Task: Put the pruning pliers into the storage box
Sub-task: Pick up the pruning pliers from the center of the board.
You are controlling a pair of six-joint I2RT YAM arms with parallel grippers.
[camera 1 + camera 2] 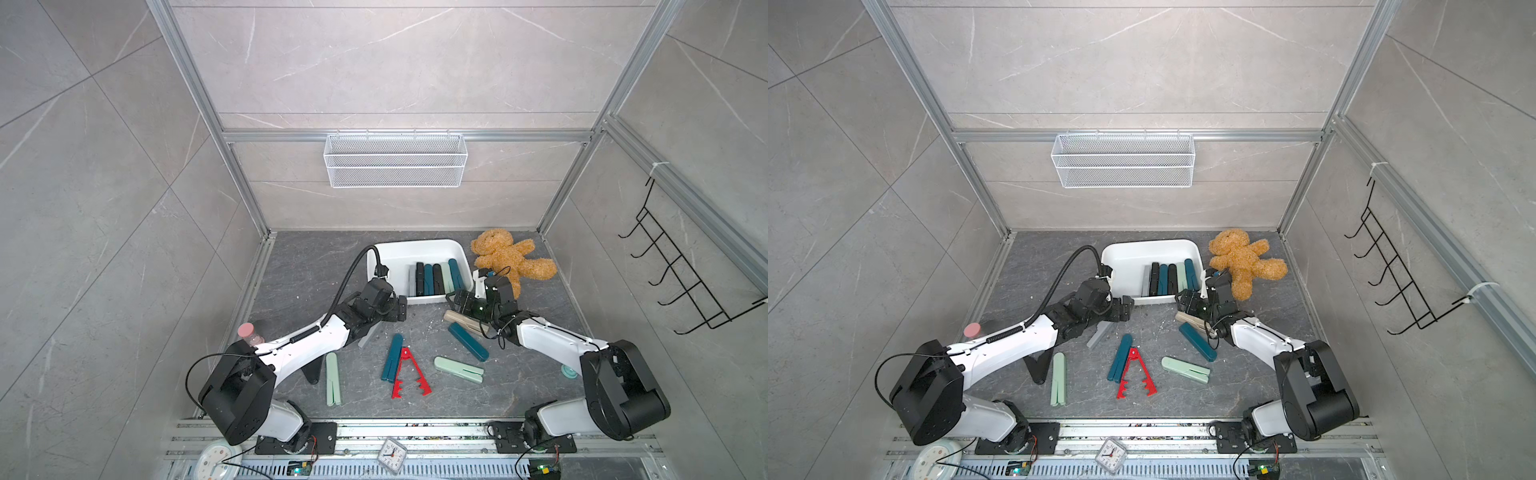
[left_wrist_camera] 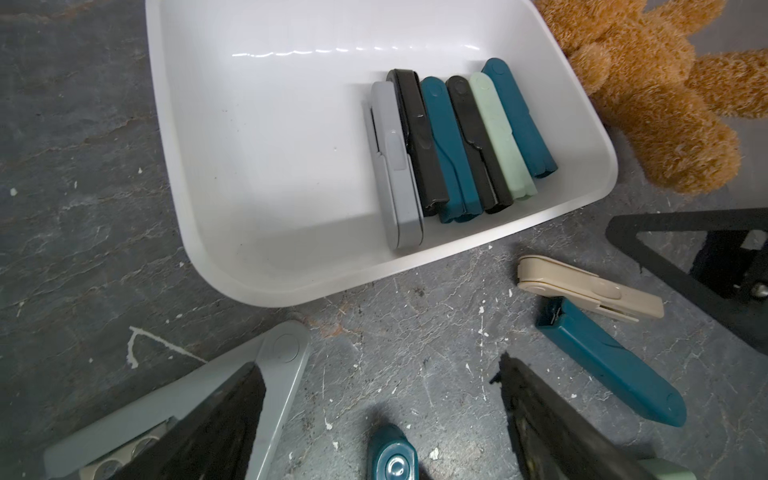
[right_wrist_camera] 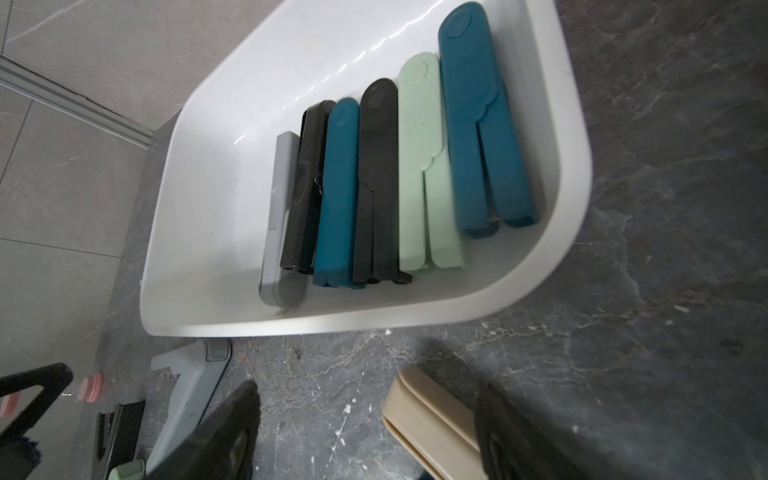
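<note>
Jaws on both arms stand wide, with nothing clamped. The left gripper (image 2: pixel 378 365) hangs low over the table (image 1: pixel 540 374), just short of the box's near rim. One of its fingers (image 2: pixel 224 415) overlaps the grey plier (image 2: pixel 282 374), which lies spread in a V; whether they touch I cannot tell. The right gripper (image 3: pixel 368 390) sits by the box corner nearest the bear (image 1: pixel 507 257). The beige plier (image 3: pixel 428 419) lies on the table between its fingers — close to one, apart from the other.

The box (image 1: pixel 415 246) rests at the back middle of the table, with the bear just beside it. Six pliers (image 2: pixel 440 141) lie inside it, closed and packed side by side toward the bear's end: grey, black, teal, black, mint, teal.

Outside the box, a teal plier (image 1: pixel 467 341) lies just beside the beige one. A second teal plier (image 1: pixel 392 357) lies mid-table, touching the red plier (image 1: pixel 409 376) — toothed and splayed open. A mint plier (image 1: pixel 333 378) lies near the left arm, and another mint plier (image 1: pixel 459 369) lies on the red one's far side.
</note>
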